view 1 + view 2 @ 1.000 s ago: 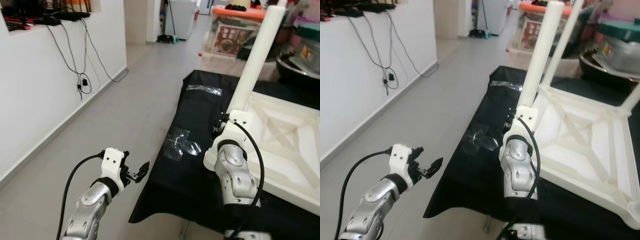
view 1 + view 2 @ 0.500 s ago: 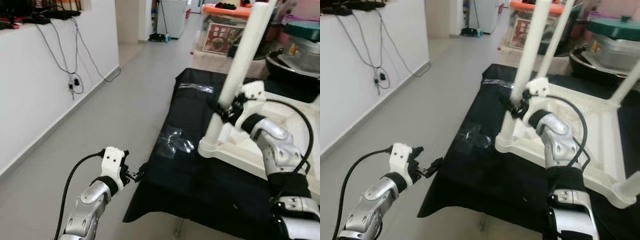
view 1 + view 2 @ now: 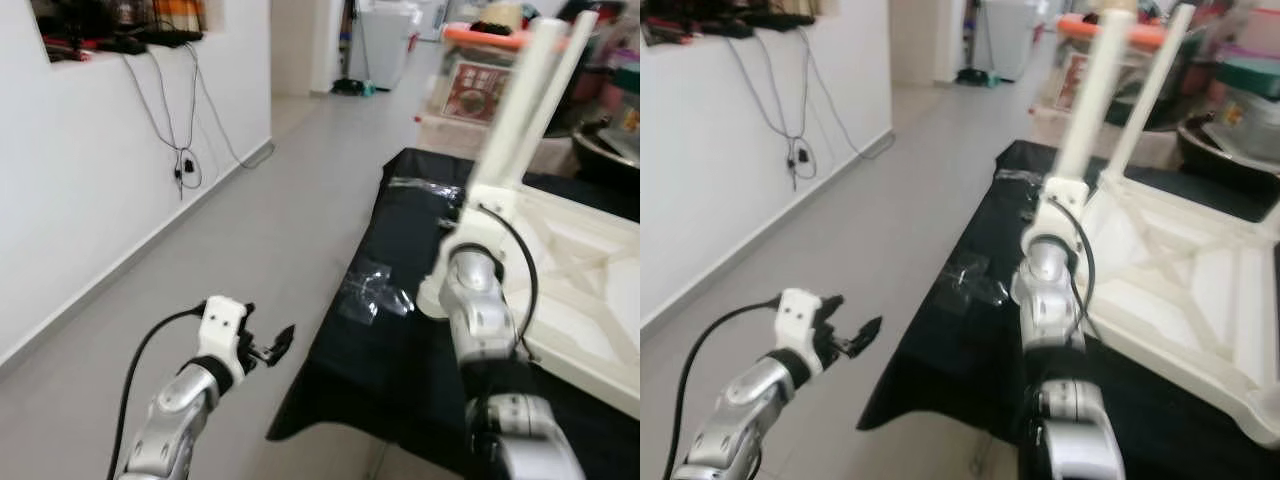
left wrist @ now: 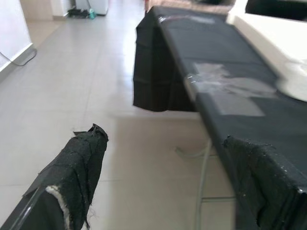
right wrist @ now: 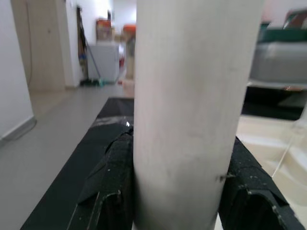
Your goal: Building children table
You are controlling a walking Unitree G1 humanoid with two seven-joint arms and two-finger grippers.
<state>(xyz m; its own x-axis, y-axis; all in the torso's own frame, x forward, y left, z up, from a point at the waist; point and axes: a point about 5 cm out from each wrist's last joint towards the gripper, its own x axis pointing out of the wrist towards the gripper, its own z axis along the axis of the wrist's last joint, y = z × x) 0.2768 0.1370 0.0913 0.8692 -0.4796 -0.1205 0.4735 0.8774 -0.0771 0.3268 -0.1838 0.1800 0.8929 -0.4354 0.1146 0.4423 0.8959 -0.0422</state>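
A white children's table (image 3: pixel 575 275) lies upside down on a bench draped in black cloth (image 3: pixel 395 360). Its near-left leg (image 3: pixel 522 95) stands straight up. My right gripper (image 5: pixel 177 191) is shut on that white leg (image 5: pixel 192 105) close to its base, one black finger (image 5: pixel 108 187) on each side. In the left eye view the right wrist (image 3: pixel 472 290) covers the leg's foot. My left gripper (image 3: pixel 275 343) hangs open over the floor, left of the bench's corner, its fingers (image 4: pixel 79 165) wide apart and holding nothing.
Strips of clear tape are stuck on the black cloth near the table's corner. A white wall with dangling cables (image 3: pixel 185 160) runs along the left. Storage boxes (image 3: pixel 490 75) and a large pot (image 3: pixel 600 140) stand behind the bench. Grey floor (image 3: pixel 270 240) is open to the left.
The head view has swung. My right arm has come round from the right side to the front of the leg's base, still gripping it. The left arm has hardly moved.
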